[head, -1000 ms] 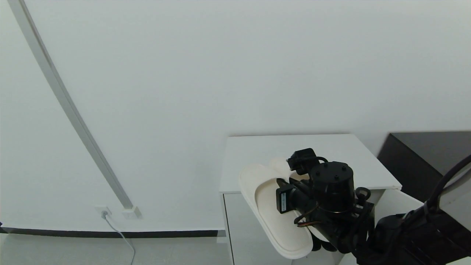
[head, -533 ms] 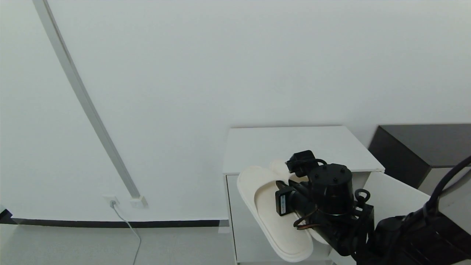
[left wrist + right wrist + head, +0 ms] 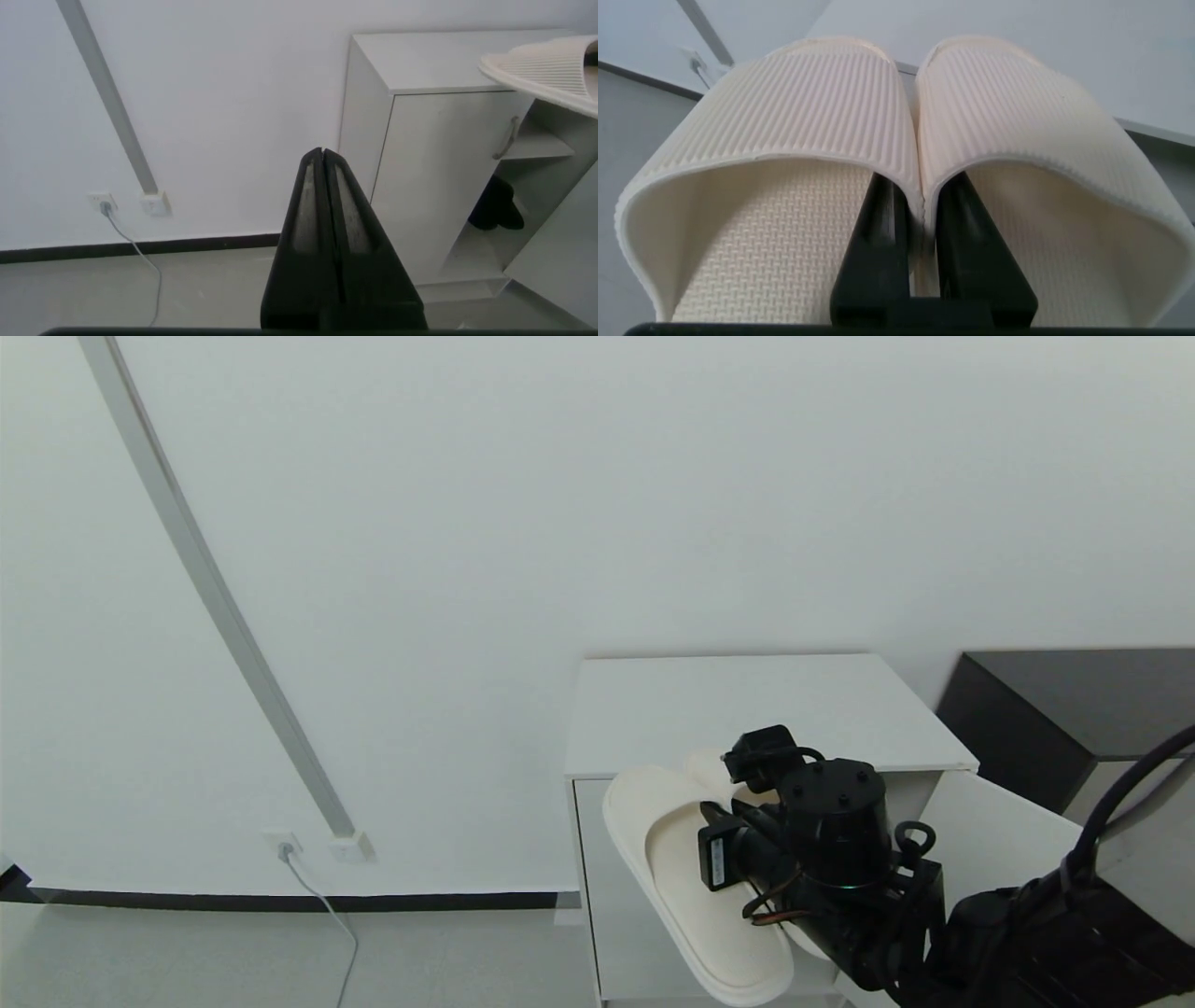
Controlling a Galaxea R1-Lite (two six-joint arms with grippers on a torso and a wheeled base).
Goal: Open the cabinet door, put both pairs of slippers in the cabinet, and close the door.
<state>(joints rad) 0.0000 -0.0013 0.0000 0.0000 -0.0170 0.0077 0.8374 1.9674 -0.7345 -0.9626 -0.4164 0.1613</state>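
In the right gripper (image 3: 920,229), the jaws are clamped on the two touching inner strap walls of the cream slippers (image 3: 831,121), one finger inside each shoe, so you carry the pair as one piece, up by the front edge of the white cabinet (image 3: 747,709). Straps are ribbed soft foam, footbeds pebbled, edges rounded, so expect flex. Left gripper (image 3: 323,201) is closed flat on nothing, facing the cabinet; the cabinet door (image 3: 999,831) stands open, with a shelf and dark shoes (image 3: 495,205) inside.
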